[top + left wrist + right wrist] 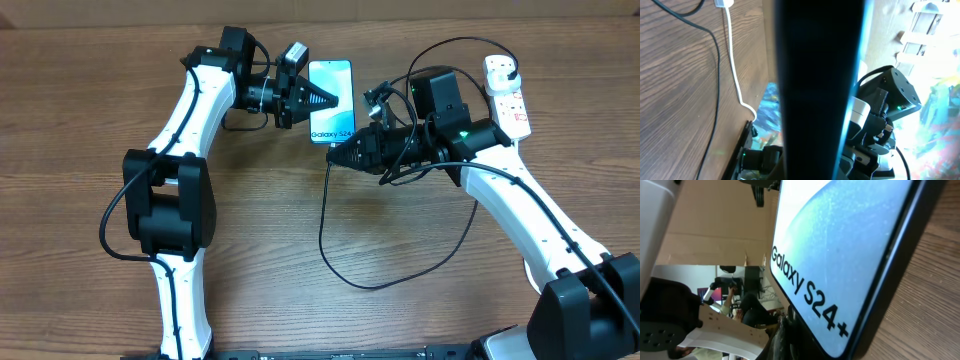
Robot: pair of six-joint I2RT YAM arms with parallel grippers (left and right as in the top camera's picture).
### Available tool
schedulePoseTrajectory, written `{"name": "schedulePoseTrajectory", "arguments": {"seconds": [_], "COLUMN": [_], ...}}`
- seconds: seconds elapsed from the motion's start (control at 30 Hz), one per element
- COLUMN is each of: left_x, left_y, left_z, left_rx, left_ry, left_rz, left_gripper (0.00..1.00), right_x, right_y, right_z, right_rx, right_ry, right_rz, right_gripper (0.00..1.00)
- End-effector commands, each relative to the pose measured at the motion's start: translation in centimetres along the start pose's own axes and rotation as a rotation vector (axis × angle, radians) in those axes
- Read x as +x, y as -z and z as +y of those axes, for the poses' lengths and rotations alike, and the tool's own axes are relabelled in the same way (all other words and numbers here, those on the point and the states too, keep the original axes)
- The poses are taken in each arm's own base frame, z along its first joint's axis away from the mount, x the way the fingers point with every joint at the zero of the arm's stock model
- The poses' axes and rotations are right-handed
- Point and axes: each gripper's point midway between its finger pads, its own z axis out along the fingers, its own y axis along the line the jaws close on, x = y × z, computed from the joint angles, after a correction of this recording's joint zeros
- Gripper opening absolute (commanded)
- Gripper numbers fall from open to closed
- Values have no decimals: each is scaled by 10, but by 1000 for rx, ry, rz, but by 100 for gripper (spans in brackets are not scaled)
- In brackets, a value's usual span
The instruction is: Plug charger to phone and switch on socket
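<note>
"Galaxy S24+" phone (840, 255) tight in left gripper (333, 100), charger tip (330, 168) tight in right gripper (334, 157) just below.

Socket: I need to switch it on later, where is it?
In the overhead view, the socket lies far back on the right, just beyond the right arm.

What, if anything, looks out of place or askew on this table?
Nothing is spilled or visibly damaged. The slim blue-screened smartphone is not lying free: the left tool grips it from one long side, and the right wrist view suggests it is tilted. The thin black charger cable sprawls in a slack loop across the wooden table.
</note>
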Motion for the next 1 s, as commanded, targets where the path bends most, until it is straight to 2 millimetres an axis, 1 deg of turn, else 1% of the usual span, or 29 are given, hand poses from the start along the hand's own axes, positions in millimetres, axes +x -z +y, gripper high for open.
{"name": "schedulePoseTrajectory", "arguments": {"seconds": [0.0,0.17,0.3,0.5,0.67,0.8,0.97], "left_x": [3,2,2,2,2,2,1], "left_y": [-2,-2,-2,-2,-2,-2,-1], "left_z": [-14,-14,-14,-14,-14,-14,-14], "left_rx": [49,50,50,50,50,50,50], "left_ry": [-18,-20,-53,-63,-64,-71,-75], "left_rz": [13,12,11,11,11,11,10], "left_gripper": [4,4,4,4,4,4,4], "right_x": [0,1,6,3,4,11,28], "right_y": [0,0,1,11,18,15,6], "right_z": [6,5,2,-6,2,10,13], "right_rx": [-40,-38,-29,-21,-88,-126,-125], "right_ry": [10,4,2,-33,6,34,72], "right_rz": [11,15,30,16,27,58,114], "right_gripper": [4,4,4,4,4,4,4]}}
